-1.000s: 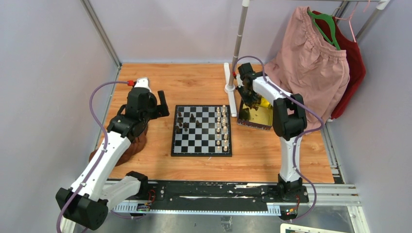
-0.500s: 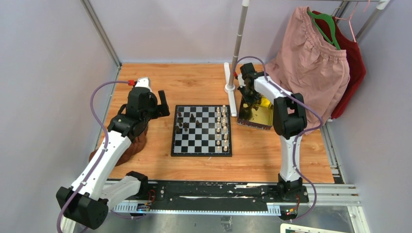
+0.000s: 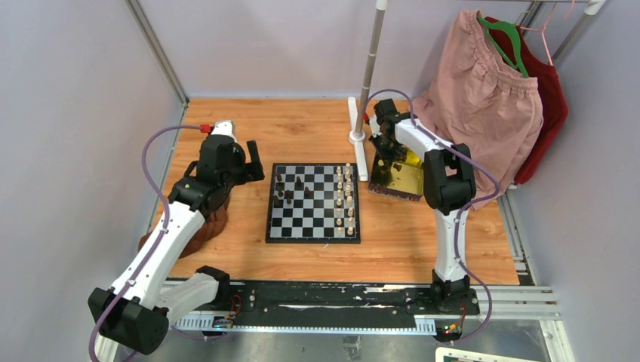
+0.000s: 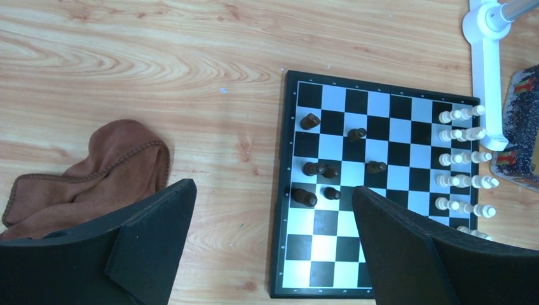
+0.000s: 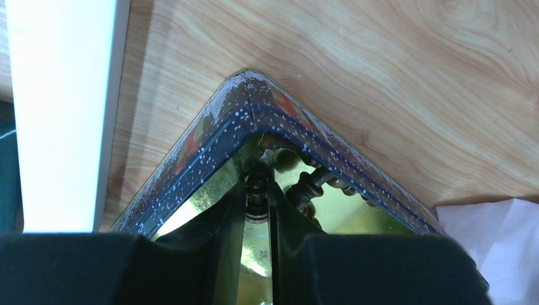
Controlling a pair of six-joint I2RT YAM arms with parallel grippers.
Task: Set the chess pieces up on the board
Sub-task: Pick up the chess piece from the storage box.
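The board lies mid-table; it also shows in the left wrist view. Several dark pieces stand on its left columns and cream pieces line its right side. My left gripper is open and empty, hovering over the board's left edge. My right gripper is down in the far corner of the gold tray and is shut on a dark chess piece. More dark pieces lie in that corner beside it.
A brown cloth lies on the wood left of the board. A white stand base and pole stand between board and tray. Pink and red clothes hang at the back right.
My right gripper has shifted slightly to the right. The left arm and the pieces on the board have not visibly moved.
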